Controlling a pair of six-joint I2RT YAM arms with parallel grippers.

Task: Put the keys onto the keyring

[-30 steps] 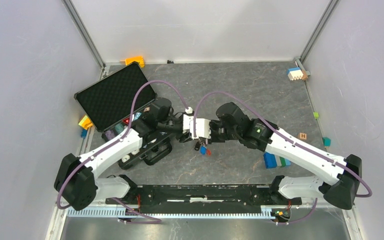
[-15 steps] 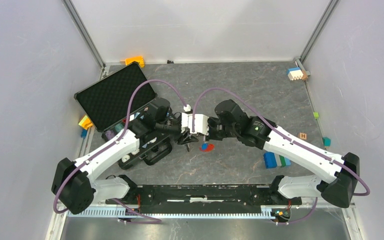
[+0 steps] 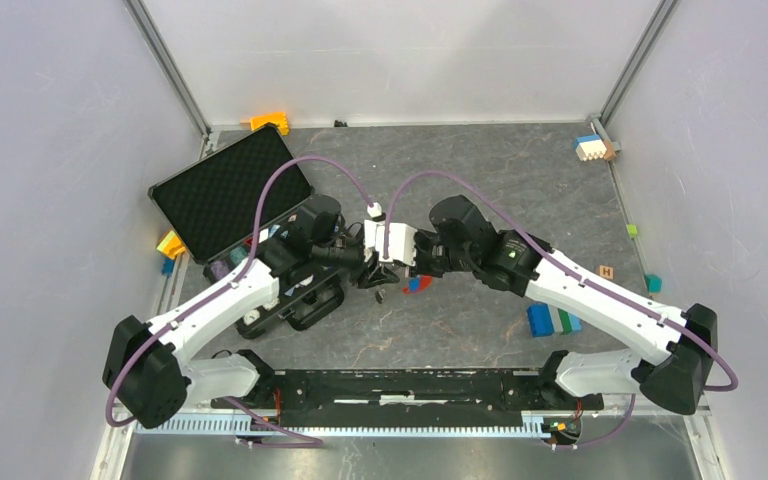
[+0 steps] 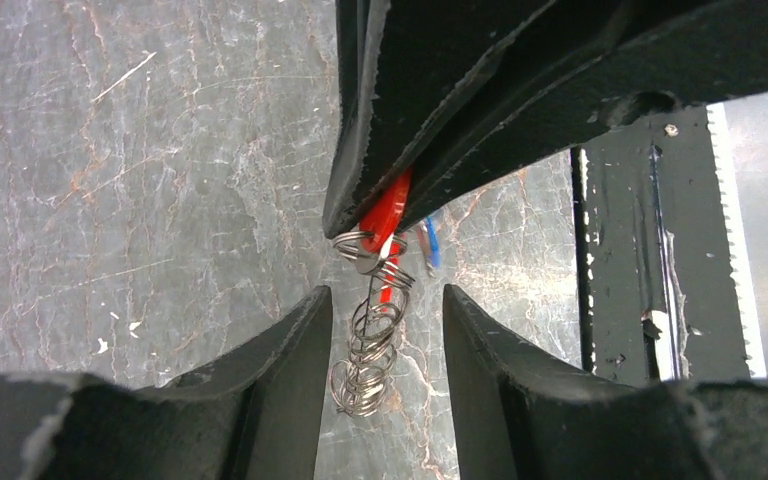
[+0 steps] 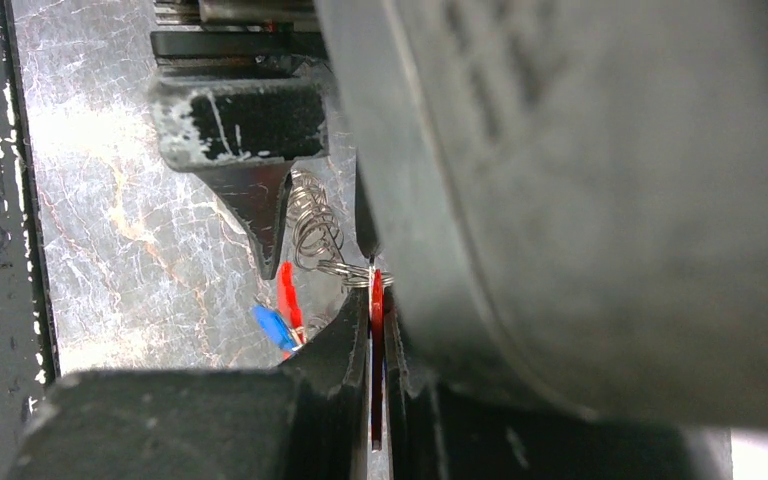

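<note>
Grey table (image 3: 480,180), keys (image 3: 416,285) shifted slightly, left fingers (image 4: 280,380) open around keyring (image 4: 368,345)

The two arms met at the middle of the grey table (image 3: 480,180). The left gripper (image 3: 373,277) and the right gripper (image 3: 412,272) were tip to tip, with the red and blue keys (image 3: 415,286) showing just on their near side. An open black case (image 3: 222,190) lay by the left arm, and blue and green blocks (image 3: 550,320) lay beside the right arm.
</note>
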